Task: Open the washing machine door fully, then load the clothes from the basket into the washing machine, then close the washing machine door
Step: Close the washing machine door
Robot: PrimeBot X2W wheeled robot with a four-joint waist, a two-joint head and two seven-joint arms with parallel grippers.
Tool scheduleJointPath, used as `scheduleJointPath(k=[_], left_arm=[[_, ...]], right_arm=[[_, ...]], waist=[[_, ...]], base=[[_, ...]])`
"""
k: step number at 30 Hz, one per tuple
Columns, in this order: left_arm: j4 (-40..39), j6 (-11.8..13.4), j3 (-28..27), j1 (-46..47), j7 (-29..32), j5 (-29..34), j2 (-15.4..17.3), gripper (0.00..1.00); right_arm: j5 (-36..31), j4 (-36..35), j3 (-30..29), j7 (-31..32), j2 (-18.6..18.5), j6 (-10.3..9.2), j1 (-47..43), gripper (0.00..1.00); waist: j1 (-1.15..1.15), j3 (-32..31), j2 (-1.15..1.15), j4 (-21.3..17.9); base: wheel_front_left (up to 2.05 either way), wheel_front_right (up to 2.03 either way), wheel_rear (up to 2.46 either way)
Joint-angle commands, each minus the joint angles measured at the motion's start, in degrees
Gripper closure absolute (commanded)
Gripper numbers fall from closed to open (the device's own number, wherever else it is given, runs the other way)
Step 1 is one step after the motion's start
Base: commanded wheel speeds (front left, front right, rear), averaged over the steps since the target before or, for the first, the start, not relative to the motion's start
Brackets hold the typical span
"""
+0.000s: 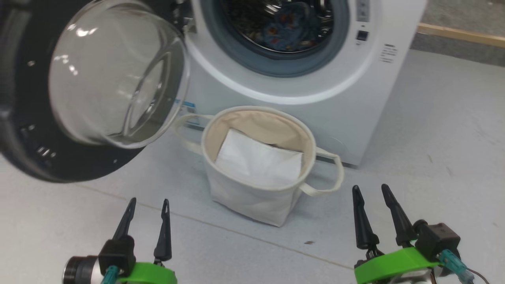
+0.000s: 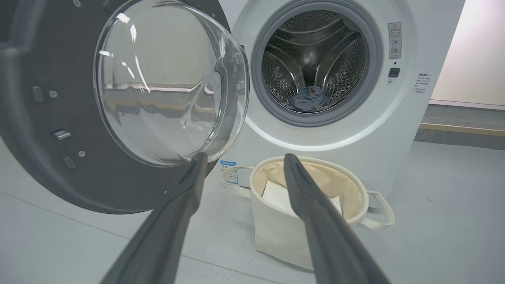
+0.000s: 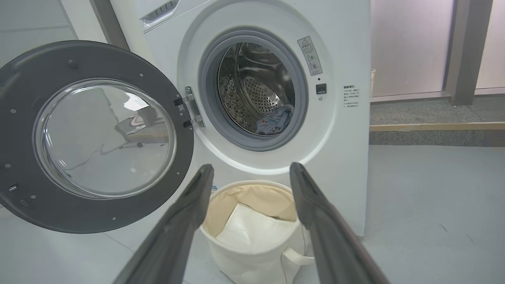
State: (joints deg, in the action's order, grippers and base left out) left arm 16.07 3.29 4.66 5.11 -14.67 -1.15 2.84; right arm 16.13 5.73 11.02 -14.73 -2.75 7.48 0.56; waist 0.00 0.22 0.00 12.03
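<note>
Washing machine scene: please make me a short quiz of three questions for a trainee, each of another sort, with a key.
1. True or false: the washing machine door is shut.
2. Fill in: the basket holds a flat white ____.
3. The clothes lie: A) in the basket, B) in the drum, C) hung on the door.
Key: 1 false; 2 sheet; 3 B.

Bright, even indoor light with faint shadows. Glare streaks the washing machine door (image 2: 165, 86) above the left tool (image 2: 244, 157), itself softly blurred.
</note>
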Motion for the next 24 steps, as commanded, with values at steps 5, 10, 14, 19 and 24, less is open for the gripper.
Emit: scheduleJointPath(k=[5, 10, 14, 19, 24], left_arm=[[-3.0, 0.7, -2.6, 1.9, -0.3, 0.1, 1.2, 0.00], [-3.4, 0.9, -2.9, 2.3, -0.3, -0.1, 1.3, 0.00], [-3.3, 0.9, -2.9, 2.4, -0.3, -0.2, 1.2, 0.00], [-3.1, 1.1, -2.8, 2.1, -0.3, -0.4, 1.1, 0.00], [-2.9, 1.1, -2.5, 1.9, -0.3, -0.6, 0.9, 0.00]], right_arm=[[-0.9, -2.3, 1.8, -0.3, -0.1, 0.01, 1.5, 0.00], [-1.3, -2.4, 1.9, -0.3, -0.1, 0.01, 2.1, 0.00], [-1.4, -2.1, 2.0, -0.3, -0.1, 0.01, 2.3, 0.00], [-1.3, -2.0, 2.5, -0.3, -0.1, 0.01, 2.4, 0.00], [-1.2, -1.7, 2.7, -0.3, -0.1, 0.01, 2.1, 0.00]], waist=[[0.00, 0.9, 0.00, 5.8], [0.00, 1.9, 0.00, 8.8], [0.00, 2.1, 0.00, 10.8], [0.00, 1.8, 0.00, 12.3], [0.00, 1.2, 0.00, 13.3]], base=[[0.00, 0.00, 0.00], [0.00, 0.00, 0.00], [0.00, 0.00, 0.00], [0.00, 0.00, 0.00], [0.00, 0.00, 0.00]])
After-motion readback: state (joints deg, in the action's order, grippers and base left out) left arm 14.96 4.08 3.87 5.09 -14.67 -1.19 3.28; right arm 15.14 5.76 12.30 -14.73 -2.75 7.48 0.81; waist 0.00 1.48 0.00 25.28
